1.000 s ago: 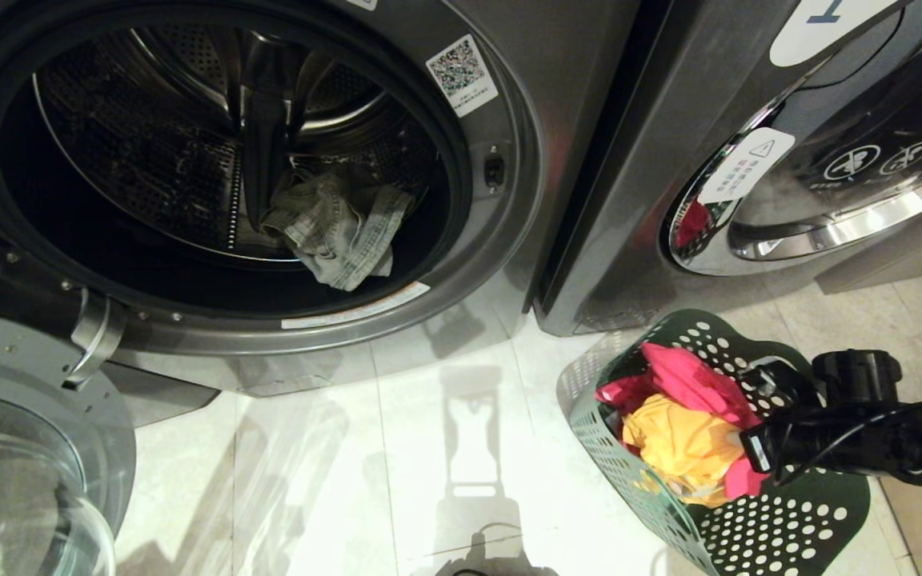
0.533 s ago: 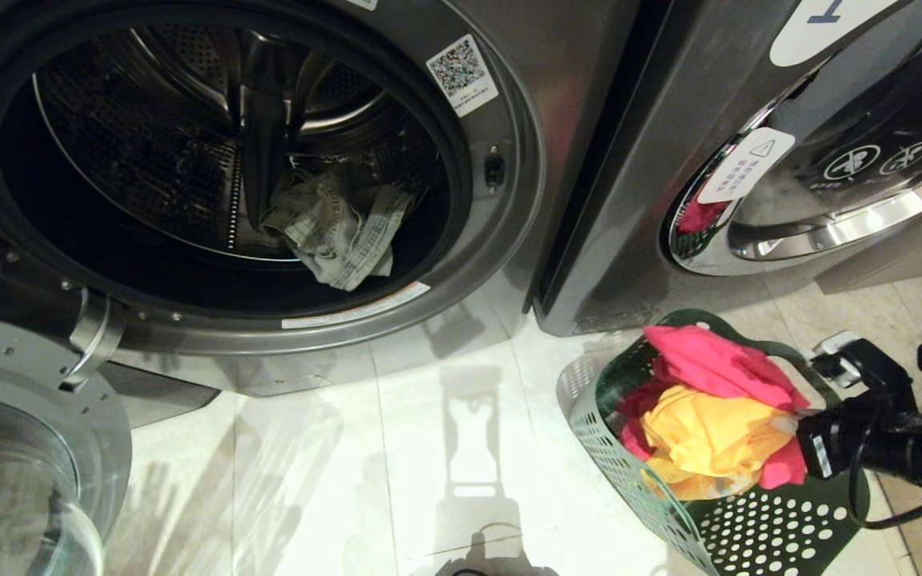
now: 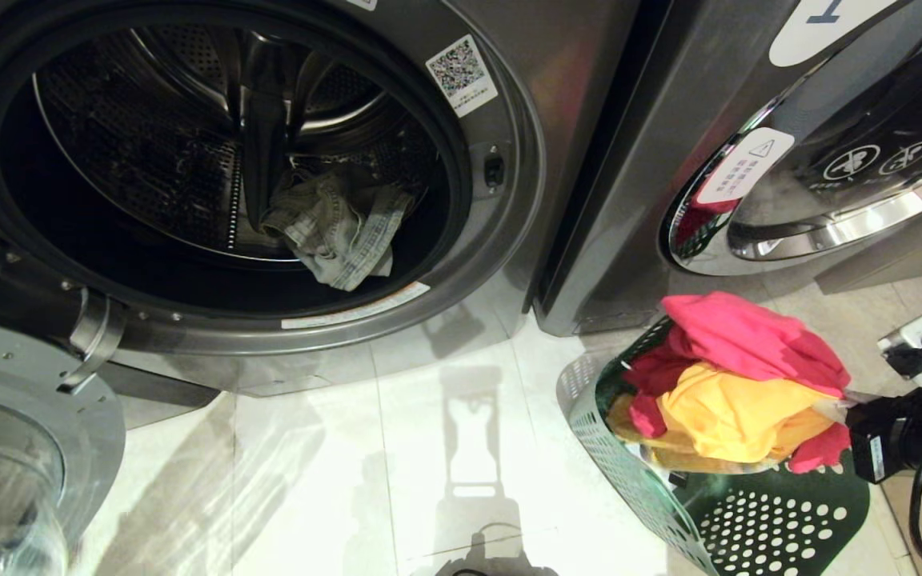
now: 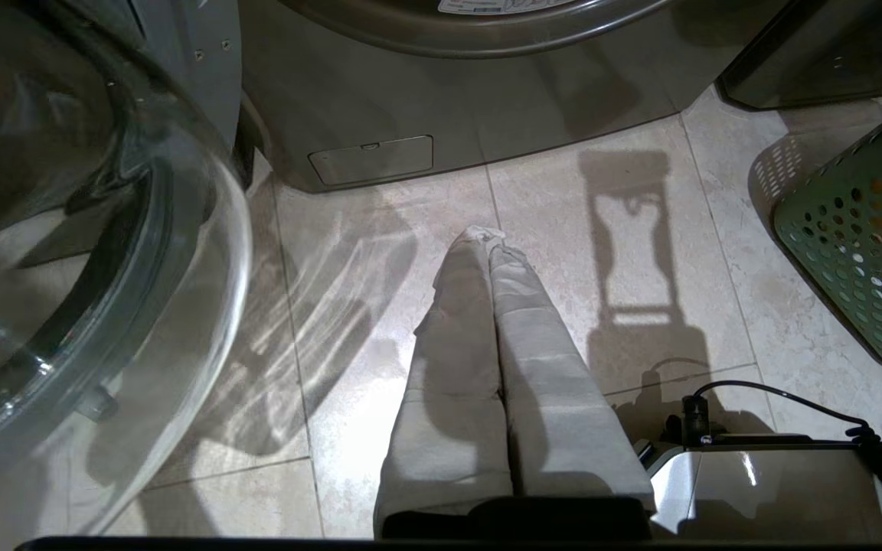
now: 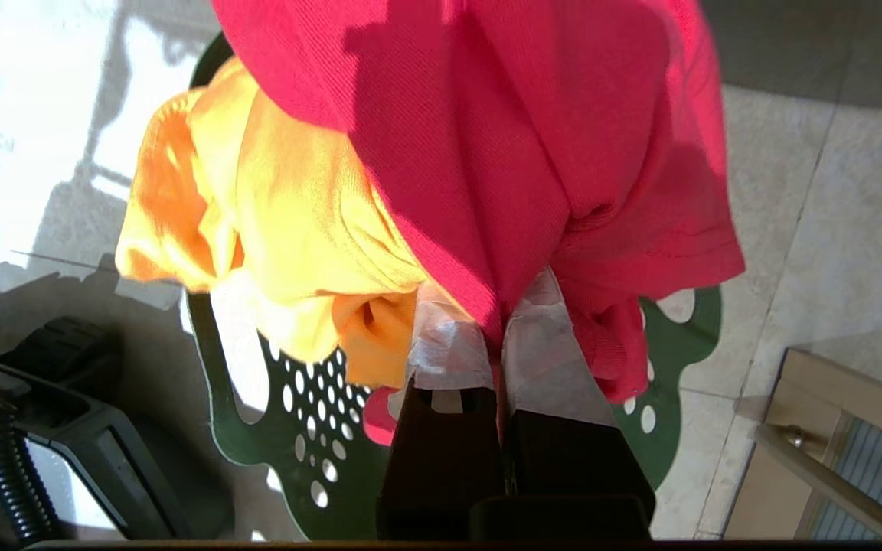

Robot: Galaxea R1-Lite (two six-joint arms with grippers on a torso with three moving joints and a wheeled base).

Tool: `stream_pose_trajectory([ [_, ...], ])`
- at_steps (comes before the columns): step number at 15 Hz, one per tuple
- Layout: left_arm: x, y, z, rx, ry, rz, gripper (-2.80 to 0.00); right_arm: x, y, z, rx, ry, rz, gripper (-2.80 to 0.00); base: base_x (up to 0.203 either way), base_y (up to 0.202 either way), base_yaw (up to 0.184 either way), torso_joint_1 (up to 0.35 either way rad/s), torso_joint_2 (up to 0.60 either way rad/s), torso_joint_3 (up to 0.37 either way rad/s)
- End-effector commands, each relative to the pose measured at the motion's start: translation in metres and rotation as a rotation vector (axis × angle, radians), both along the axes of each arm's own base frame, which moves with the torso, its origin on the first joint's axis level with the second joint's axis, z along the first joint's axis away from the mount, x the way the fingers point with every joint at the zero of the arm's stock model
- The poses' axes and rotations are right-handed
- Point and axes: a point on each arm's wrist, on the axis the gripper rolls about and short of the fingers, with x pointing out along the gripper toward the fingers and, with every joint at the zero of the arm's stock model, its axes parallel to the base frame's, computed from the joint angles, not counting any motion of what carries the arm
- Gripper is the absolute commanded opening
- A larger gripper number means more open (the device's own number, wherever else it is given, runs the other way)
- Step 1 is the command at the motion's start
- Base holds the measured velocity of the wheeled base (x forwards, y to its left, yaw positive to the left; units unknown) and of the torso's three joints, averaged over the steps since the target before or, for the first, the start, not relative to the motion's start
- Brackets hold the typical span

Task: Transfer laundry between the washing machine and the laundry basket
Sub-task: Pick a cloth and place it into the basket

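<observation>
Fingers (image 5: pixel 452 348) of the right gripper (image 5: pixel 498 337) are clenched on a fold of the pink garment (image 3: pixel 749 340), and the yellow garment (image 3: pixel 729 416) hangs bunched against it, seemingly caught up in the same hold. Both pieces are raised over the rim of the laundry basket (image 3: pixel 629 472), which stands on the floor tiles at the right, just in front of the neighbouring machine (image 3: pixel 813 160). The washing machine (image 3: pixel 509 256) fills the left side, its glass door (image 3: pixel 5 472) swung wide open at the lower left, and a grey-green garment (image 3: pixel 333 228) lies at the front of the drum floor (the only item visible inside).

Judging by this, the step in hand is lifting clothes out of the basket for loading into the drum. The next move calls for enough height that the trailing hems clear the basket rim, then a carry leftward across the floor and through the door opening before letting go.

The left gripper (image 4: pixel 491 252) hangs parked low over the tiles in front of the machine, its padded fingers pressed together with nothing between them.
</observation>
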Motion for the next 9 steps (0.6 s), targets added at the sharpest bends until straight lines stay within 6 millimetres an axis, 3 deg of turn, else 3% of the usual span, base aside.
stream_pose_trajectory([
  [1,0.000,0.000,0.000,0.000,0.001,0.000,-2.80,0.000,0.008,0.007,-0.001,-0.033,0.044,-2.80,0.000,0.000,0.000,0.000,0.00,0.000],
  [4,0.000,0.000,0.000,0.000,0.000,0.000,-2.80,0.010,0.023,0.015,0.000,-0.089,0.115,-2.80,0.000,0.000,0.000,0.000,0.00,0.000],
  [9,0.000,0.000,0.000,0.000,0.000,0.000,-2.80,0.041,0.042,0.050,0.082,-0.193,0.174,-2.80,0.000,0.000,0.000,0.000,0.00,0.000],
])
